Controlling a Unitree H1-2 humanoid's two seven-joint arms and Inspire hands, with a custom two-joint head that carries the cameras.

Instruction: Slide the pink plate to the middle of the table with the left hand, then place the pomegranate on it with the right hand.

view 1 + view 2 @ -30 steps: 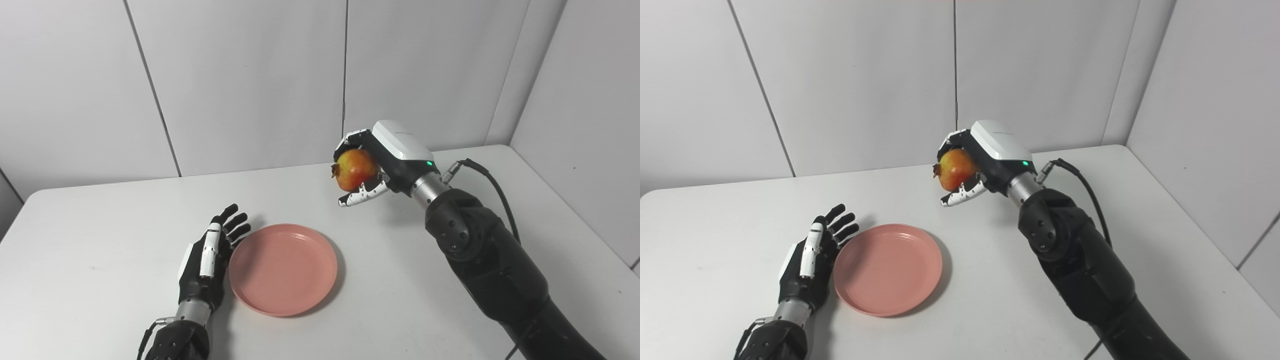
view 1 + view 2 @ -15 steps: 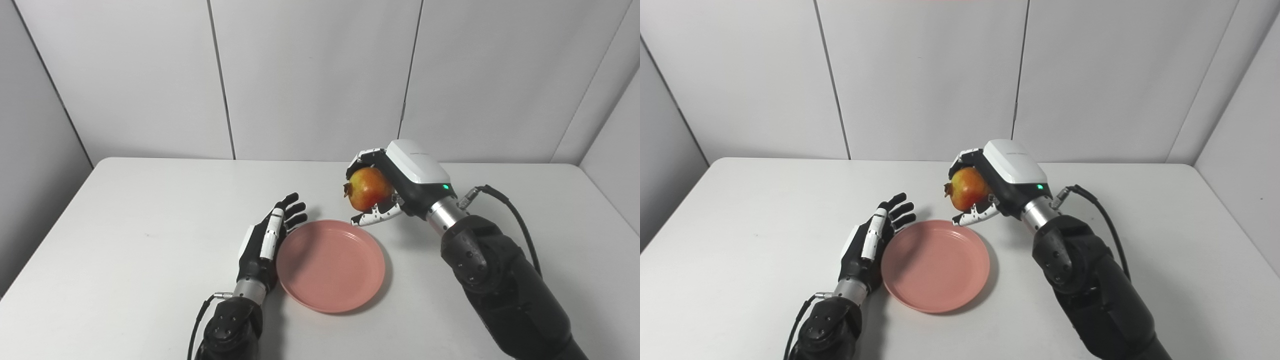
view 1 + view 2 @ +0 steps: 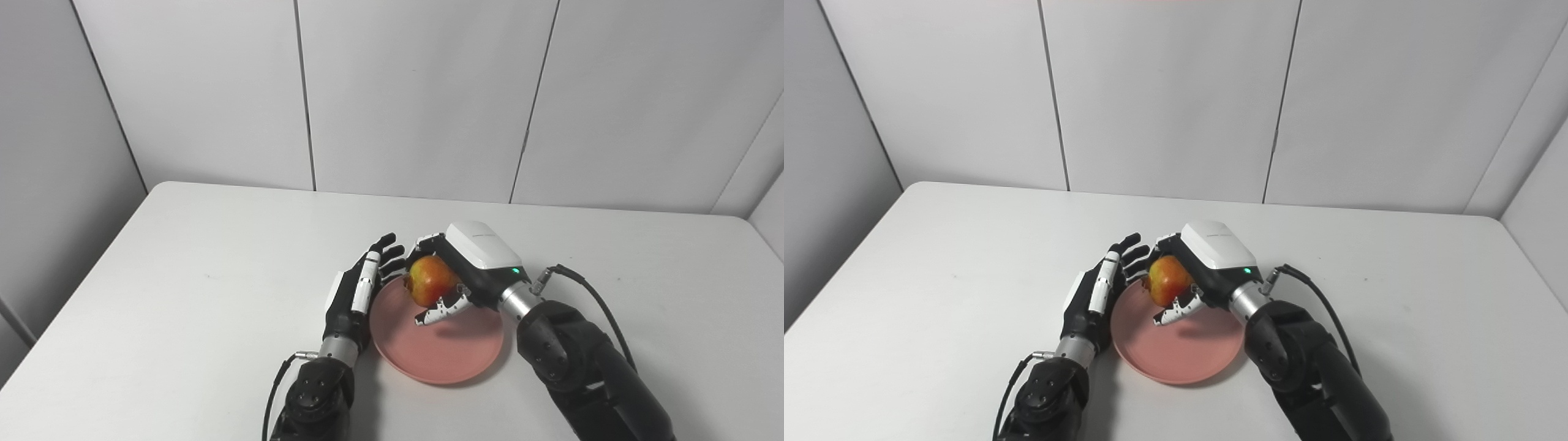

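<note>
The pink plate (image 3: 450, 355) lies flat near the middle of the white table (image 3: 184, 257). My left hand (image 3: 358, 294) rests open beside the plate's left rim, fingers stretched out and pointing away from me. My right hand (image 3: 465, 272) is shut on the red-yellow pomegranate (image 3: 430, 280) and holds it over the plate's far left part. Its fingers curl under and over the fruit, which seems to hang just above the plate; I cannot tell whether it touches.
Grey wall panels (image 3: 416, 92) close off the table's far edge and both sides. A black cable (image 3: 588, 294) loops from my right wrist over the table. Bare tabletop stretches to the left and right of the arms.
The camera has swung left, shifting the whole picture. My right hand has carried the pomegranate left and down, from off the plate's right to over the plate. The left hand has stayed at the rim.
</note>
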